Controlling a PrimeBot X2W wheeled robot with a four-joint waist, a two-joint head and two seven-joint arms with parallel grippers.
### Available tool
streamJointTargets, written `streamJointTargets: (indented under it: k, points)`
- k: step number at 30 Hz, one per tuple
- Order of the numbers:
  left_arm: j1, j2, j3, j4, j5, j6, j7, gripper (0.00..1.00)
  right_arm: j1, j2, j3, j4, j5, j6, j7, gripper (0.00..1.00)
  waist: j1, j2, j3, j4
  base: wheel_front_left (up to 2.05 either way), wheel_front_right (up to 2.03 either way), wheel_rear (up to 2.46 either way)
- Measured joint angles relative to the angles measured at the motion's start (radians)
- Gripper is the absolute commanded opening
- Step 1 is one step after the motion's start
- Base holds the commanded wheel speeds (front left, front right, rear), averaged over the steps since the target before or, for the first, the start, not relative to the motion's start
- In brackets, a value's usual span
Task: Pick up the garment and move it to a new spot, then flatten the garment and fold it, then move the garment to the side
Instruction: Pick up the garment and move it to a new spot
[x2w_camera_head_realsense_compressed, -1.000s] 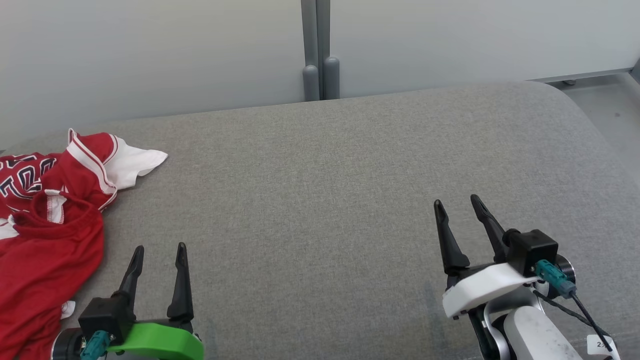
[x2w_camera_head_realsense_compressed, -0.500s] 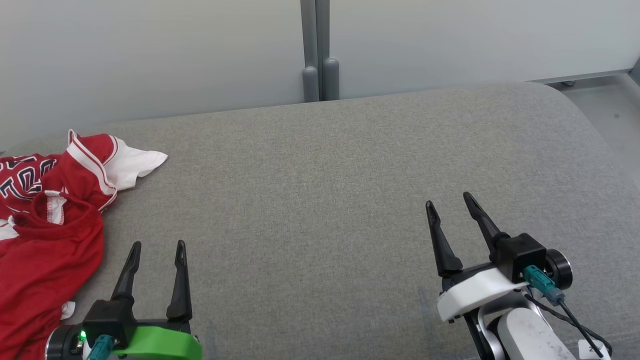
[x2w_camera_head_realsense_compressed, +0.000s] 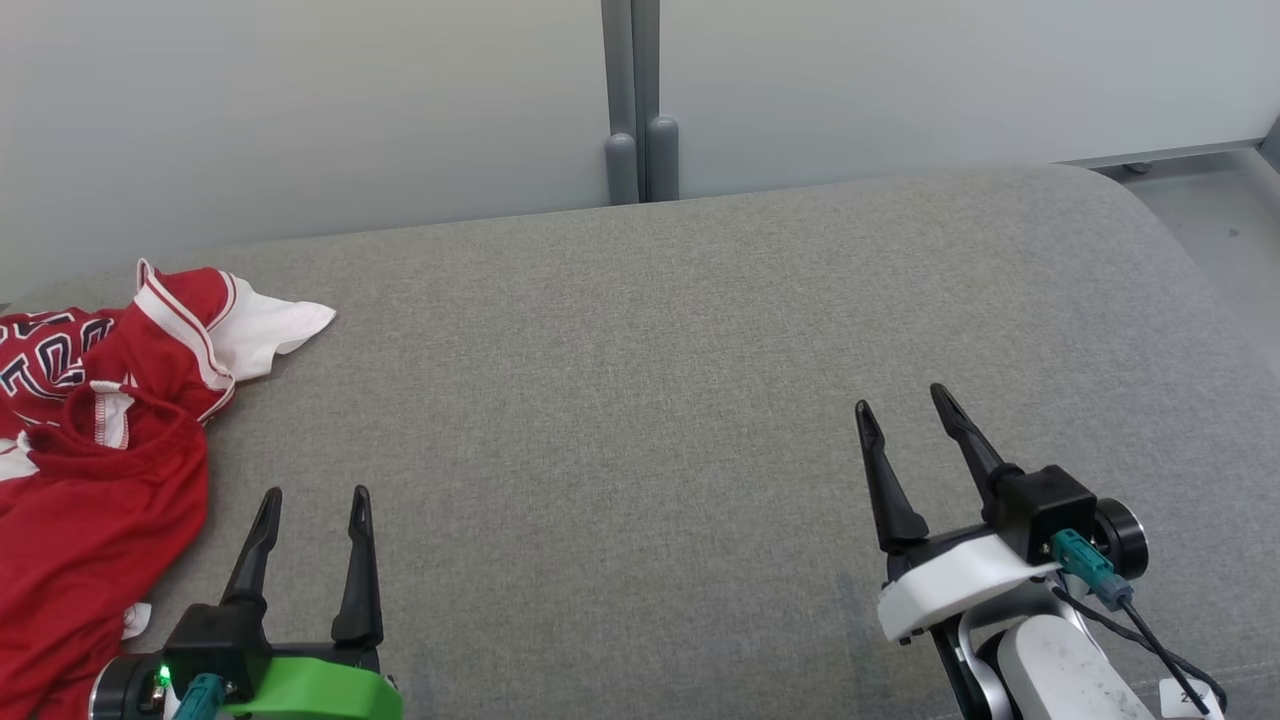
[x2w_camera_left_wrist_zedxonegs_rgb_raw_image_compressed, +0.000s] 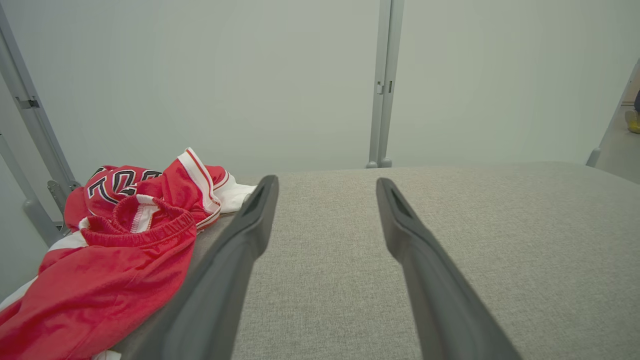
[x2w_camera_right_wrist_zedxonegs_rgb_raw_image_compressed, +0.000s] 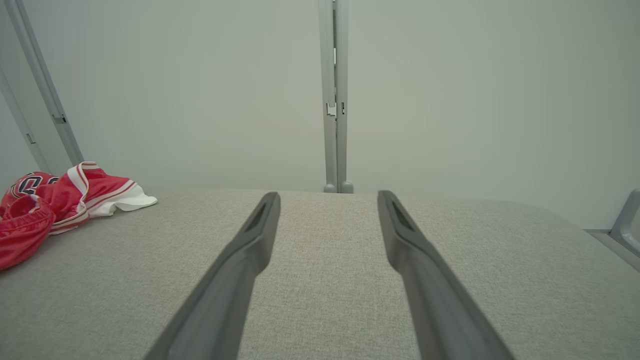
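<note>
My left gripper (x2w_camera_head_realsense_compressed: 316, 492) stands wide, its two dark fingers spread and nothing between them. It sits near the front edge of the grey fabric-covered bench (x2w_camera_head_realsense_compressed: 620, 380), towards its left end, with the fingers pointing at the far edge. My right gripper (x2w_camera_head_realsense_compressed: 900, 397) is just as wide and just as empty. It is near the front edge too, towards the right end, and its fingers lean a little to the left in the head view. The two grippers are well apart, with bare grey cloth between them.

The red jersey (x2w_camera_head_realsense_compressed: 90, 440) lies crumpled at the left end of the bench. It reaches from near the far-left corner down along the left edge, where the head view cuts it off. It is shiny red, with a white band striped in red along one opening, dark letters outlined in white on the part farthest from me, and a white flap (x2w_camera_head_realsense_compressed: 275, 325) spread out towards the middle of the bench. A rounded red hem with white stitching sits on top of the heap.

My left gripper is just beside the jersey, on its right, with a strip of grey cloth showing between them in the head view. My right gripper is far from it.

Behind the far edge rise pale wall panels (x2w_camera_head_realsense_compressed: 300, 110), joined by a grey double post (x2w_camera_head_realsense_compressed: 640, 150).
</note>
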Motion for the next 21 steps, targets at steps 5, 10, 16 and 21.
streamJointTargets:
  k: [5, 10, 16, 21]
  points:
    - [0.0, 0.0, 0.0, 0.001, 0.0, -0.003, 0.0, 1.0, 0.0, 0.001, -0.004, 0.001, 0.0, 0.0, 0.0, 1.0, 0.0, 0.0, 0.0, 0.001, 0.0, 0.0, 0.0]
    - [0.0, -0.001, 0.001, 0.002, 0.0, -0.003, 0.0, 1.0, 0.0, 0.002, -0.008, 0.001, 0.0, 0.001, 0.0, 1.0, 0.0, 0.0, 0.0, 0.003, 0.0, 0.0, 0.0]
    - [0.0, -0.001, -0.001, 0.006, 0.01, -0.011, 0.0, 1.0, 0.002, 0.002, -0.024, 0.001, 0.0, 0.001, 0.0, 1.0, 0.0, 0.0, 0.0, 0.018, 0.0, 0.0, 0.0]
    - [-0.001, -0.001, -0.002, 0.008, 0.013, -0.011, 0.0, 1.0, 0.004, 0.003, -0.032, 0.0, 0.0, 0.001, 0.0, 1.0, 0.0, 0.0, 0.0, 0.048, 0.0, 0.0, 0.0]
